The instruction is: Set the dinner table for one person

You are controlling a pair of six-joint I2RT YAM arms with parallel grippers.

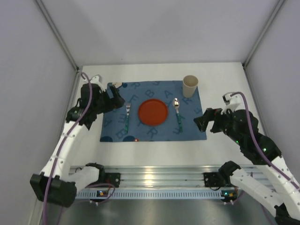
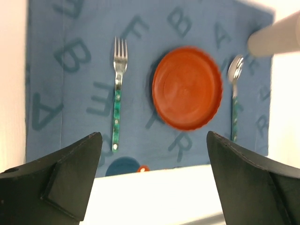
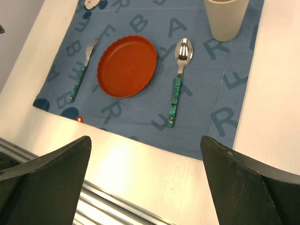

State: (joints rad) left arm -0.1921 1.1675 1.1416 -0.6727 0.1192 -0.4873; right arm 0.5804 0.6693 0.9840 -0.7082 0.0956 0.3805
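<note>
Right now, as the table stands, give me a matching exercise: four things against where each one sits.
Things:
1. fork
2. plate
3. spoon
4. cup

Places:
A. far right corner of the mat
B. middle of the mat
C. just left of the plate
D. just right of the plate

Pairs: 1-C, 2-B, 3-D, 4-A
</note>
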